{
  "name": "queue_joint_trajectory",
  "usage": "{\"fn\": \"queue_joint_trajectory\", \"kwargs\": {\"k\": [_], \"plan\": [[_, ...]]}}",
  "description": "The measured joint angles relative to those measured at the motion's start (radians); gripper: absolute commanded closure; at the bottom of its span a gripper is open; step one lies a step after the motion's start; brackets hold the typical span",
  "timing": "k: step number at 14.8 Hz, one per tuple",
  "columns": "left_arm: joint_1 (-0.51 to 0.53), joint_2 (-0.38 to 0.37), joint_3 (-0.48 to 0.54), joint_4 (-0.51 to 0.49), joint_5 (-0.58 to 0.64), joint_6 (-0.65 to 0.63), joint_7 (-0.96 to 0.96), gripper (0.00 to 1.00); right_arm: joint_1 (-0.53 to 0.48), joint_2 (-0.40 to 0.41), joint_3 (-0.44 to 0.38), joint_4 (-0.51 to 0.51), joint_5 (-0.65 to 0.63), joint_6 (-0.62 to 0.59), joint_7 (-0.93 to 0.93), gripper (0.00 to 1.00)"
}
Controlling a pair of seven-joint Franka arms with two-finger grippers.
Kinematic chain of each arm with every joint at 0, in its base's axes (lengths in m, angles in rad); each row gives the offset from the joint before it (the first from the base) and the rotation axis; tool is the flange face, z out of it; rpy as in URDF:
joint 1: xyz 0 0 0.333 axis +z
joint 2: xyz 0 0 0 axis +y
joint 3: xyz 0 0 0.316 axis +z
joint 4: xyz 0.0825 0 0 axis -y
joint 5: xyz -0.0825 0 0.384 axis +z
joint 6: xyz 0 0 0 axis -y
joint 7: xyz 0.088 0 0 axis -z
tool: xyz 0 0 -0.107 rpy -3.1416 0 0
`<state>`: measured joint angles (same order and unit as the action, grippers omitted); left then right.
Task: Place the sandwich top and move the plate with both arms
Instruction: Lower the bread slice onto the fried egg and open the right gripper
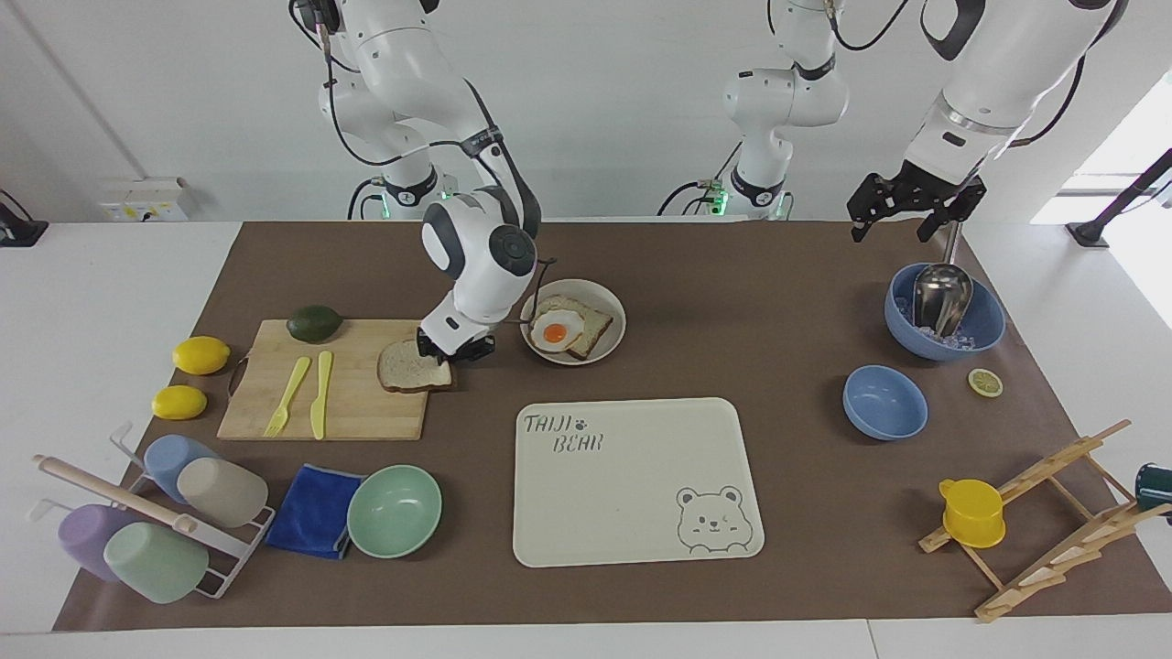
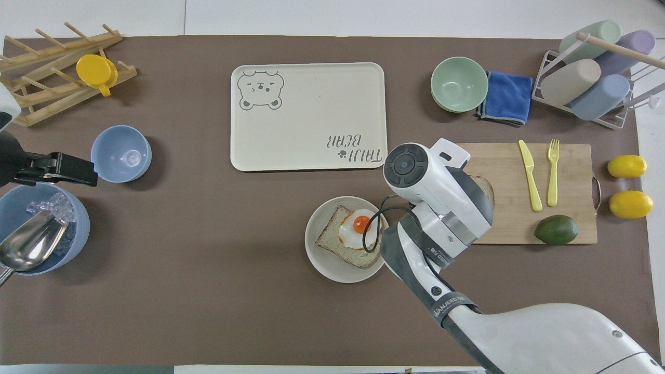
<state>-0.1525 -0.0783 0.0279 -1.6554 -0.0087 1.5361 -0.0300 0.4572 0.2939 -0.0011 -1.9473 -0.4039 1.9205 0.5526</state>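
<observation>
An avocado [image 1: 314, 323] sits on the cutting board [image 1: 357, 416] beside two lemons [image 1: 200, 355].
</observation>
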Motion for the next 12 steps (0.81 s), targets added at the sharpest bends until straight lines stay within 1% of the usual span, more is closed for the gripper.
{"fn": "queue_joint_trajectory", "kwargs": {"k": [3,5,7,9,12], "plan": [[0.000,0.000,-0.002,0.000,0.000,0.000,0.000,0.00,0.089,0.003,0.004,0.127,0.078,-0.143,0.014,1.00],[0.000,0.000,-0.002,0.000,0.000,0.000,0.000,0.00,0.140,0.005,0.005,0.186,0.132,-0.183,0.028,1.00],[0.000,0.000,-0.002,0.000,-0.001,0.000,0.000,0.00,0.188,0.010,0.007,0.203,0.165,-0.177,0.090,1.00],[0.000,0.000,-0.002,0.000,-0.001,0.000,0.000,0.00,0.227,0.025,0.009,0.202,0.190,-0.144,0.133,1.00],[0.000,0.000,-0.002,0.000,-0.001,0.000,0.000,0.00,0.246,0.044,0.009,0.195,0.243,-0.070,0.145,1.00]]}}
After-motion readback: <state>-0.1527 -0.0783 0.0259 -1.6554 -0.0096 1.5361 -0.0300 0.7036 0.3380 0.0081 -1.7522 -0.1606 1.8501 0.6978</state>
